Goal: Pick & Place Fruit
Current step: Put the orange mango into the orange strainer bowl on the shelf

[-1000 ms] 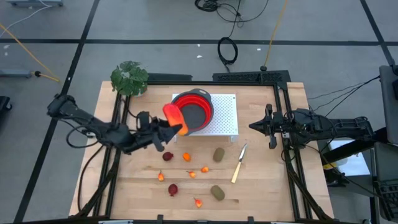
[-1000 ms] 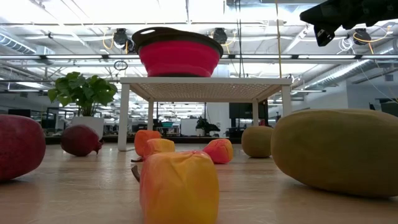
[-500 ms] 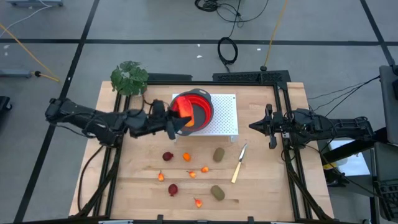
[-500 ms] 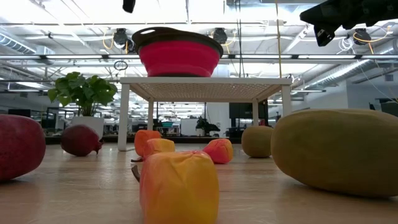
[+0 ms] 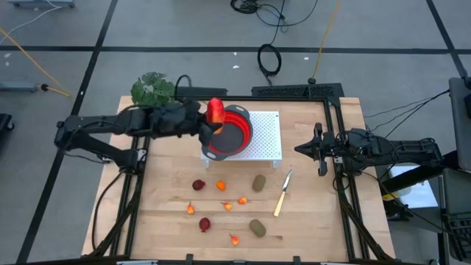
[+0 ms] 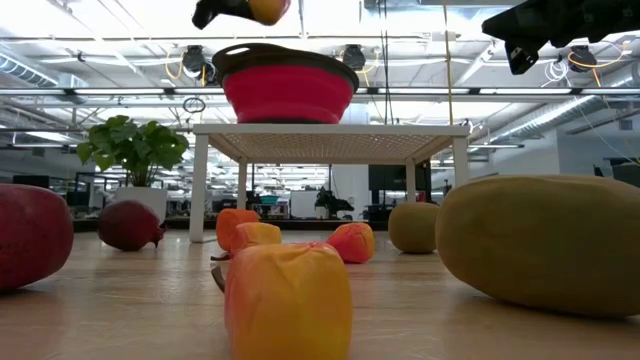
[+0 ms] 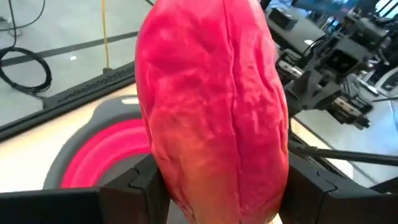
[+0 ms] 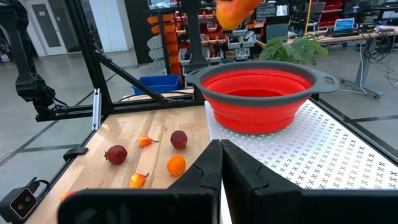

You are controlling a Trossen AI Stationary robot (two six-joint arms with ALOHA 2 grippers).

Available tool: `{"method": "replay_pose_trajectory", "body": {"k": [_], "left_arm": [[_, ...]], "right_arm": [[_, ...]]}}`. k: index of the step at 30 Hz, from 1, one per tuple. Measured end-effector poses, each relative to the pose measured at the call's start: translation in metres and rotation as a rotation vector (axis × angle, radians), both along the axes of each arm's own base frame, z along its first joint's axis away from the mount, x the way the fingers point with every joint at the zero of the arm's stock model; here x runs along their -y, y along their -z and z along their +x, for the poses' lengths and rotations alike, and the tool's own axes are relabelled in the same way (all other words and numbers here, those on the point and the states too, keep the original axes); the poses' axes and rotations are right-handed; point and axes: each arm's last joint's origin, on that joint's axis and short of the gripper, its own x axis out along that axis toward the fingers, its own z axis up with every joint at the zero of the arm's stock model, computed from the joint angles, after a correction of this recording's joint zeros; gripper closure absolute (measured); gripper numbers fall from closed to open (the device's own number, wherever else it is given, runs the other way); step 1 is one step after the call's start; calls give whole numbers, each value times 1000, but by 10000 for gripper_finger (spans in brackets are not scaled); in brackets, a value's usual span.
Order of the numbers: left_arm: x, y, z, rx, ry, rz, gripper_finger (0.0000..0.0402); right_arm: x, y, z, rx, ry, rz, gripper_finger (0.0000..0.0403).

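Note:
My left gripper (image 5: 210, 119) is part open around the elongated red-orange-yellow fruit (image 5: 215, 111) and holds it over the far-left rim of the red grey-rimmed bowl (image 5: 231, 131). The bowl stands on a white perforated stand (image 5: 269, 140). The low view shows the fruit (image 6: 268, 9) high above the bowl (image 6: 288, 86). On the wood lie two dark red round fruits (image 5: 198, 185) (image 5: 204, 224), two olive ovals (image 5: 259, 182) (image 5: 257, 227) and several tiny orange pieces (image 5: 221, 185). My right gripper (image 5: 300, 149) waits shut at the table's right side. My left gripper pinches the elongated fruit between its two fingers (image 7: 134, 190), one on each long side, at the fruit's orange-yellow end (image 7: 217, 180). The red end (image 7: 205, 50) sticks out beyond the fingertips. The fruit is lifted clear, above the bowl's rim (image 7: 74, 134).
A slim pale-handled knife (image 5: 282, 193) lies right of the loose fruit. A potted plant (image 5: 153, 92) stands at the far left corner. Dark frame rails (image 5: 335, 169) run along the table's left and right sides. Bare wood shows left of the loose fruit.
My left gripper has carried the elongated fruit from the bowl's near-left side toward the table's far edge. The fruit now shows above the bowl in the low view, where one second ago neither it nor the gripper showed. The right arm has kept still.

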Motion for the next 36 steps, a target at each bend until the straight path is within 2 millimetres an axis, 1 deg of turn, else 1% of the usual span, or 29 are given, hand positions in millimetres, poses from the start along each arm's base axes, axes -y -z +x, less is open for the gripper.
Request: {"method": "replay_pose_trajectory", "body": {"k": [2,4,6,13,16,23,36], "left_arm": [[-7,6,2,-73,7,-10,186],[-13,9,9,-105,20,-18,186],[-20,17,14,-177,30,-30,186],[-35,30,27,-264,67,-68,185],[-36,35,28,-300,80,-83,185],[-34,45,24,-413,83,-122,185],[-32,44,24,-404,128,-137,185]], "right_arm": [[0,0,0,0,0,0,403],[0,0,0,0,0,0,403],[0,0,0,-3,-1,0,403],[0,0,0,-4,1,7,403],[0,0,0,-4,1,7,403],[0,0,0,-4,1,8,403],[0,0,0,-4,1,7,403]]}}
